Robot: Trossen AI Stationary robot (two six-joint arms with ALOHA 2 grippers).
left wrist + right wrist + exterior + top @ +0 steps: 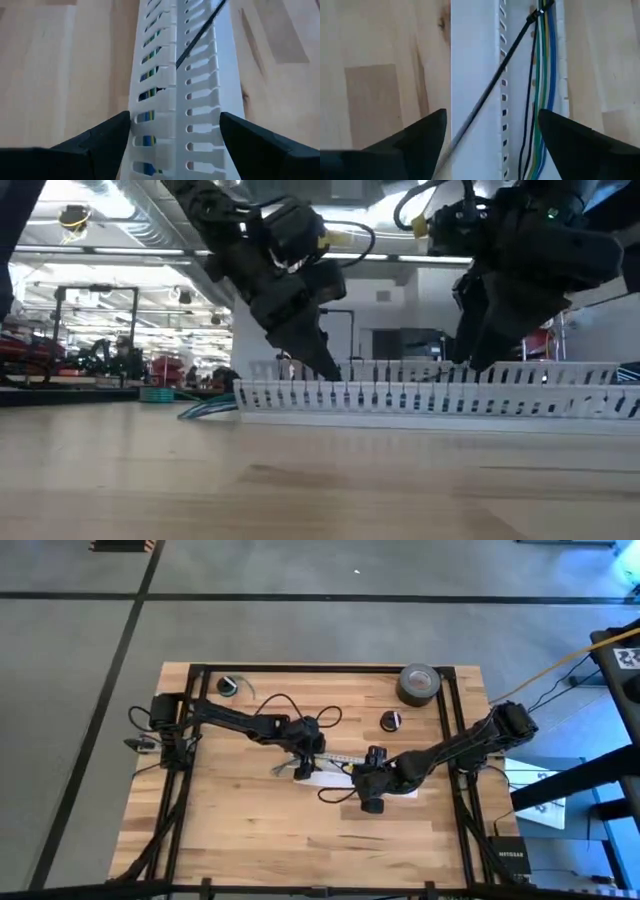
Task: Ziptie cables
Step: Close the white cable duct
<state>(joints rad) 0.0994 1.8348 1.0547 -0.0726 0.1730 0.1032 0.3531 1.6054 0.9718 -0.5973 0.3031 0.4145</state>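
A long white slotted duct [345, 762] lies across the middle of the table. The cables [544, 75], thin blue, green, yellow and dark wires, run along its channel, and their splayed ends [205, 409] stick out at its left end. The ziptie [492, 82], a thin black strip, slants across the duct, and its far end [538, 12] sits at the cables. My left gripper [175, 122] is open and points down, one finger on each side of the duct. My right gripper [492, 117] is open above the duct farther right, and the ziptie's free end lies between its fingers.
A grey tape roll [420, 683] sits at the table's far right. A small black round object [391, 720] lies near it and another [229, 686] at the far left. Bare wood stretches along the near side [300, 840].
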